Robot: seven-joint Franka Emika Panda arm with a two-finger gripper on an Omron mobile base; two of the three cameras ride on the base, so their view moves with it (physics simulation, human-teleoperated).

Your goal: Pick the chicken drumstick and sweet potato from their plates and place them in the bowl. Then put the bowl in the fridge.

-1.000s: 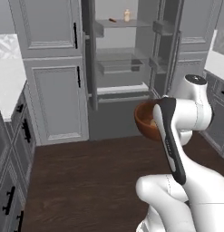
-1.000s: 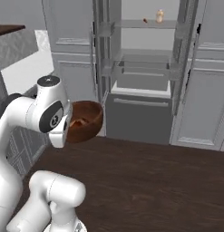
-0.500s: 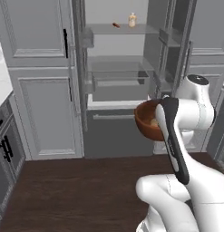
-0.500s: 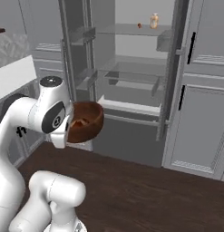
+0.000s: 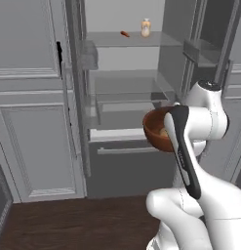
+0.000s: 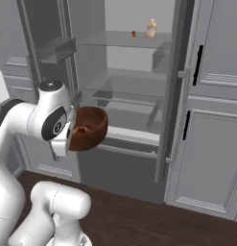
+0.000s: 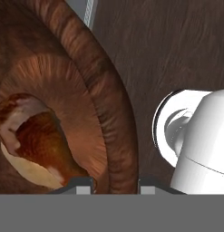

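Note:
My gripper (image 7: 115,183) is shut on the rim of the reddish-brown wooden bowl (image 7: 104,113), with one finger inside the wall and one outside. The chicken drumstick (image 7: 41,136) lies in the bowl on top of the pale tan sweet potato (image 7: 27,174). I hold the bowl (image 5: 156,129) at about chest height in front of the open fridge (image 5: 127,93), level with its lower glass shelf. From the right, the bowl (image 6: 91,127) hangs well short of the fridge (image 6: 129,86) interior. The plates are out of view.
Both fridge doors stand open, with bins on the left door (image 5: 85,53) and the right door (image 5: 205,49). A small bottle (image 5: 146,28) and an orange-red stick (image 5: 124,34) sit on the top shelf. Grey cabinets (image 5: 29,97) flank the fridge. Dark wood floor (image 5: 68,222) lies below.
The base has driven closer to the fridge, so the whole scene has grown and shifted. The bowl stays in my gripper in the same pose.

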